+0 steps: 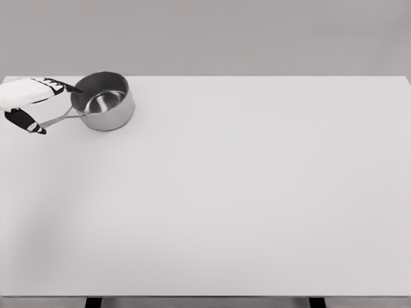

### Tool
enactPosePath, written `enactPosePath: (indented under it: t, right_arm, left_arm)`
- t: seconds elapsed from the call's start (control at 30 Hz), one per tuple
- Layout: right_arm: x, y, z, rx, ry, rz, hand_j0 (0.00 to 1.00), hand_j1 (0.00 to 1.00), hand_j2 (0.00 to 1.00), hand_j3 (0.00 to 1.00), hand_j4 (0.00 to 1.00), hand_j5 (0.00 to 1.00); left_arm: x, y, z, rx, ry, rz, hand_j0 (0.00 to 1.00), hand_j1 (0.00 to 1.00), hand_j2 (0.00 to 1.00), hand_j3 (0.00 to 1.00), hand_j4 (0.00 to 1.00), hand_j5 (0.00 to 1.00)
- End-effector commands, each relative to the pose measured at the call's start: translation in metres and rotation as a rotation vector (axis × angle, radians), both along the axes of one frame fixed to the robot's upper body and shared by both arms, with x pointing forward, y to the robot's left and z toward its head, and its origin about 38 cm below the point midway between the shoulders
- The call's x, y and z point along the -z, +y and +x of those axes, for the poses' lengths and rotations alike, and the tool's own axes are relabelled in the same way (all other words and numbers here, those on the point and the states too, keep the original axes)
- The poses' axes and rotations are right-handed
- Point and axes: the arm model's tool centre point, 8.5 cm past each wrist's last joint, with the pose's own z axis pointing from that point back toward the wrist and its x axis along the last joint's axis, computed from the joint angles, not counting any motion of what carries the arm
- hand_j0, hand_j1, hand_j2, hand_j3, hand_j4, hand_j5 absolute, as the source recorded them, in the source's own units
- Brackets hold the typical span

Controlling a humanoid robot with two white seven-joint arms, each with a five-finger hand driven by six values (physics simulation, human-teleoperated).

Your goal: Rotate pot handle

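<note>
Left hand (29, 102): enters at the far-left edge; fingers spread, nothing gripped; one fingertip at the pot rim.
Pot (103, 101): upright, table's far-left corner.
Handle (54, 120): points lower-left, beneath the hand.
Table (244, 192): white.

Simulator render under soft, even, diffuse light; overall tone bright and nearly colourless. The white surface (244, 192) shows no hard shadows, only a faint grey falloff toward 8 o'clock. The steel pot (103, 101) at 10 o'clock carries the only strong highlights: a bright patch on its inner floor and pale streaks on its wall, with a thin dark contact shadow beneath. Focus is uniform and edges slightly soft; straight edges show no visible distortion. The backdrop is flat grey.
</note>
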Motion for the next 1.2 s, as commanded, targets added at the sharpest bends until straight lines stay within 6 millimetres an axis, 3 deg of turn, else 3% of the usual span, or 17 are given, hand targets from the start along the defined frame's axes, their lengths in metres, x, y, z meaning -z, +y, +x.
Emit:
enactPosePath:
  t: [0.0, 1.17]
  right_arm:
    - [0.0, 0.0, 0.0, 0.0, 0.0, 0.0, 1.0, 1.0, 1.0, 1.0, 1.0, 1.0]
    - [0.0, 0.0, 0.0, 0.0, 0.0, 0.0, 1.0, 1.0, 1.0, 1.0, 1.0, 1.0]
  left_arm:
    - [0.0, 0.002, 0.001, -0.011, -0.001, -0.011, 1.0, 1.0, 1.0, 1.0, 1.0, 1.0]
    - [-0.008, 0.019, 0.005, -0.076, -0.024, -0.052, 1.0, 1.0, 1.0, 1.0, 1.0, 1.0]
